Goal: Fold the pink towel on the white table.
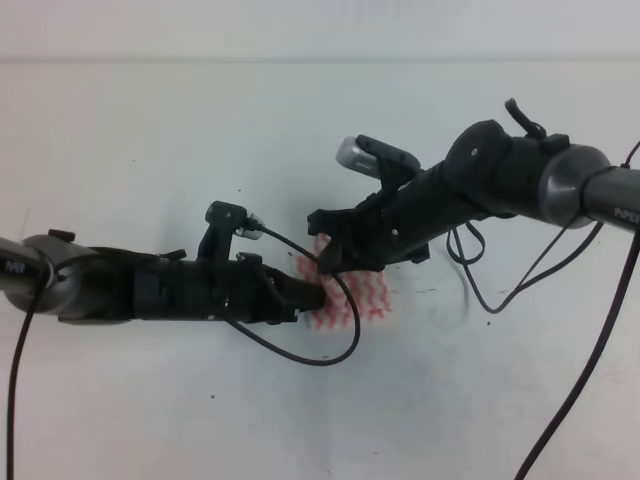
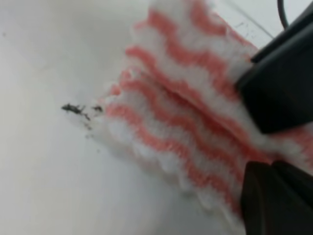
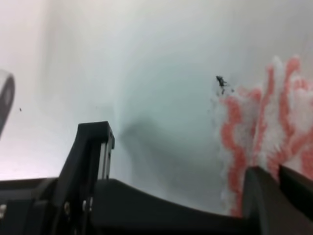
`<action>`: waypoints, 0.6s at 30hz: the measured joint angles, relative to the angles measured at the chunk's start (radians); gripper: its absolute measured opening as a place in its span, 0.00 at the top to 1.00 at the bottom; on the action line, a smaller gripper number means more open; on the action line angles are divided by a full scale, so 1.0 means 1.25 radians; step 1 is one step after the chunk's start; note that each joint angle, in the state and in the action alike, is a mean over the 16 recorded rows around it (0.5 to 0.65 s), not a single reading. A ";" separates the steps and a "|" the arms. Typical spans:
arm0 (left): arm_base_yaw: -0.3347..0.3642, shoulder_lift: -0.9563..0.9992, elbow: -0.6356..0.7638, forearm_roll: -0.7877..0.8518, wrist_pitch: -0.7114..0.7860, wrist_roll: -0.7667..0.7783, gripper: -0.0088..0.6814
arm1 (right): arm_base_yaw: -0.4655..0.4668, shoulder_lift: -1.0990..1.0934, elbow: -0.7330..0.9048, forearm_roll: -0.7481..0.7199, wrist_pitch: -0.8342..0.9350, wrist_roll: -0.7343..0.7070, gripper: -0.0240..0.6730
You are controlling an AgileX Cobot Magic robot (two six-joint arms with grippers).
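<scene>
The pink towel (image 1: 350,290) lies bunched on the white table (image 1: 150,150), pinched between the left end effector (image 1: 318,296) and the right end effector (image 1: 325,255), each clamping an edge.

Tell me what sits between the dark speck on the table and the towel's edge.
Nothing: in the left wrist view the dark speck lies on bare white table just off the pink towel fringe.

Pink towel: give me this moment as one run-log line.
pink towel: bunched in layers on white table | left gripper: jaws clamped on towel edge | right gripper: at towel, grip unclear | fold: unfinished
</scene>
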 joint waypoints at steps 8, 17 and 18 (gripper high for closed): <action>0.000 -0.010 0.000 -0.002 0.003 -0.002 0.99 | 0.001 0.001 0.000 -0.005 -0.005 0.000 0.99; 0.000 -0.018 0.000 0.008 -0.016 -0.009 0.99 | 0.001 0.002 0.000 -0.022 -0.007 0.000 0.99; 0.000 -0.018 0.000 0.010 -0.019 -0.010 0.99 | 0.000 0.002 0.000 -0.025 -0.008 0.000 0.99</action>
